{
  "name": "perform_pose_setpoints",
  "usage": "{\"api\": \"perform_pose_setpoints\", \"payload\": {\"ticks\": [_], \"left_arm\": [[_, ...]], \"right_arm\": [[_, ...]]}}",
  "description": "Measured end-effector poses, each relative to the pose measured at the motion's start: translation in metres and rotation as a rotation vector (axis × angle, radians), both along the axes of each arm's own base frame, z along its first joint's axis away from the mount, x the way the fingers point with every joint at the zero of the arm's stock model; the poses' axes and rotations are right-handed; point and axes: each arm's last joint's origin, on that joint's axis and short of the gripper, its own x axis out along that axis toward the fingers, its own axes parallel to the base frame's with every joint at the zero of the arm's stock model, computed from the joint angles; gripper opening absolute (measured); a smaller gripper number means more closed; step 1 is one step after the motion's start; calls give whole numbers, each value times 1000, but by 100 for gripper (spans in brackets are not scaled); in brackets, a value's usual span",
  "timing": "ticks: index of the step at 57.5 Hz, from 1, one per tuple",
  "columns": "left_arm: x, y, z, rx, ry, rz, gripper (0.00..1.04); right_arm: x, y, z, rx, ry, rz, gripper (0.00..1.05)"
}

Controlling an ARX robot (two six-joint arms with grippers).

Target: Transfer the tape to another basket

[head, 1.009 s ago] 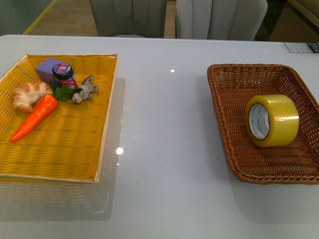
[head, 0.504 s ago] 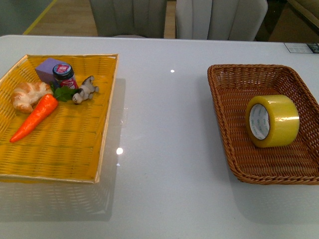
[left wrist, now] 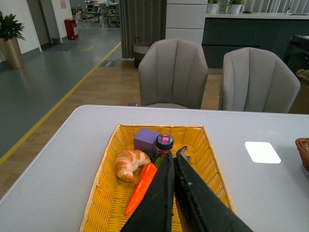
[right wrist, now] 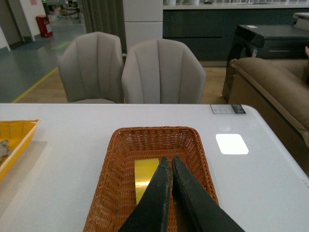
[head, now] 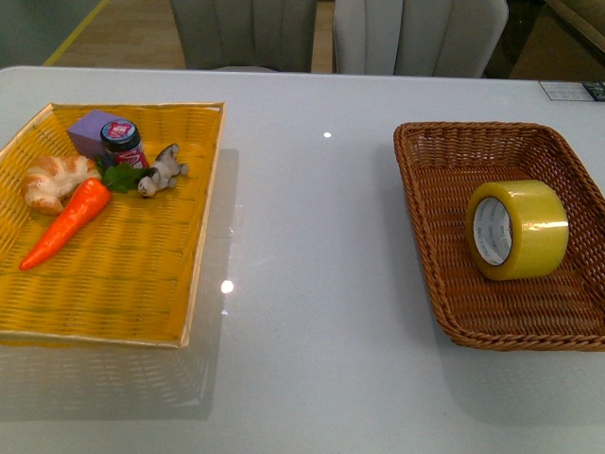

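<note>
The tape (head: pixel 517 230) stands on its edge inside the brown basket (head: pixel 427 180), around the middle of its floor, the white printed core facing left toward the middle of the tabletop (head: pixel 312 236). In the right wrist view only a yellow strip of the roll shows past the right hand (right wrist: pixel 168 161), whose two dark fingers are pressed together — clenched on nothing, above the basket and apart from the tape.

Well apart on the left side of the tabletop lies the flat yellow tray (head: pixel 142 274). At its far end sit a purple block (head: pixel 93 130) and a small dark jar (head: pixel 121 143) just beside it, a croissant (head: pixel 55 180), a carrot (head: pixel 68 221) with green leaves at its top, and a small grey-and-white figure (head: pixel 161 170). The left hand (left wrist: pixel 170 157) hangs over this tray, fingers likewise closed together and empty — its tips point toward the jar.

Two grey chairs (head: pixel 416 36) stand behind the tabletop's far edge.
</note>
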Motion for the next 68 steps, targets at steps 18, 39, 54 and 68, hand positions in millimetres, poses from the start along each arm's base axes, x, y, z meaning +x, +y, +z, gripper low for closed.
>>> {"api": "perform_pose_setpoints", "payload": {"ticks": [18,39,54,68], "left_arm": [[0,0,0,0,0,0,79],[0,0,0,2,0,0,96],[0,0,0,2,0,1,96],[0,0,0,2,0,1,96]], "right_arm": [[0,0,0,0,0,0,79],[0,0,0,0,0,0,96],[0,0,0,0,0,0,96],[0,0,0,0,0,0,96]]}}
